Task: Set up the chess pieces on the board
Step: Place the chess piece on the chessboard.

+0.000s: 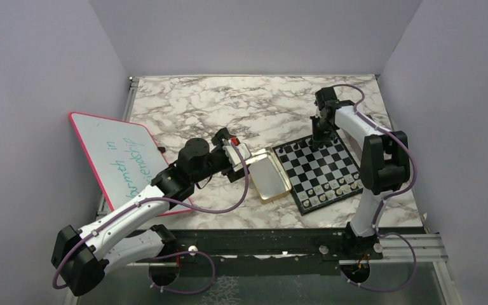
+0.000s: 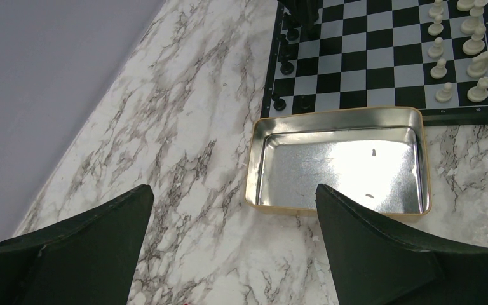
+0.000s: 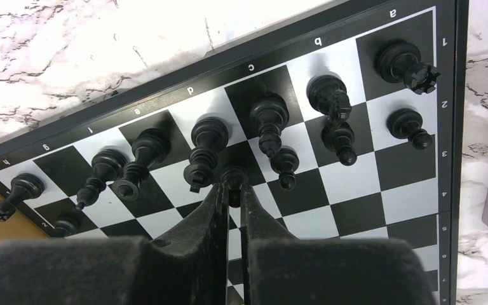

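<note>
From above, the board [image 1: 330, 168] lies on the right of the marble desk [image 1: 229, 105], with the right pincer [image 1: 319, 141] at its far edge. The left wrist view shows the left pincer [image 2: 234, 194] spread wide near an open gold tin [image 2: 340, 124]. The right wrist view shows the right pincer clamped on a black pawn [image 3: 231, 175] among black chess pieces [image 3: 267, 117].

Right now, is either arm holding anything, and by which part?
The right fingers pinch a small black chess piece by its head. The left fingers, spread wide, hold nothing.
</note>
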`<move>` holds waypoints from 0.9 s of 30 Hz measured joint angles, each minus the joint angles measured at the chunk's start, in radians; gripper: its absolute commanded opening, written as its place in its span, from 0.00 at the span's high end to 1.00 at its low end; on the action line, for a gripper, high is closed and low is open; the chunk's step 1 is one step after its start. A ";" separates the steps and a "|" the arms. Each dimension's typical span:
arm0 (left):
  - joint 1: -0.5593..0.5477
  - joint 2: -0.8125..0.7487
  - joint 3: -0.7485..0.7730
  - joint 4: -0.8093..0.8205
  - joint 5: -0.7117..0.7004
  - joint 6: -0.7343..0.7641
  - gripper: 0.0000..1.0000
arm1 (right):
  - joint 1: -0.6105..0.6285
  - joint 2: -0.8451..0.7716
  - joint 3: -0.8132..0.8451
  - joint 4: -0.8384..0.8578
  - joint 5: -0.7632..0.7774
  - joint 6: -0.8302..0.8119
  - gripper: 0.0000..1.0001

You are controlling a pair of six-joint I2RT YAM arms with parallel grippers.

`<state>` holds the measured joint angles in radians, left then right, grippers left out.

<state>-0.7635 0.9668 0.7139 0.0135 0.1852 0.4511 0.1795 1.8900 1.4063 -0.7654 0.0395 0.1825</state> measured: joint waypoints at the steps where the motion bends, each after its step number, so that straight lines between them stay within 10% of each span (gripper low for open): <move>1: 0.000 0.000 0.000 0.000 0.000 0.000 0.01 | 0.000 0.002 0.000 0.000 0.000 0.000 0.87; 27: 0.000 -0.009 0.000 0.000 0.000 0.003 0.01 | 0.000 0.016 0.001 0.000 -0.004 0.000 0.77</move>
<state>-0.7635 0.9581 0.7139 0.0135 0.1852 0.4541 0.1795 1.9060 1.4075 -0.7654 0.0357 0.1822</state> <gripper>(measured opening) 0.990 0.224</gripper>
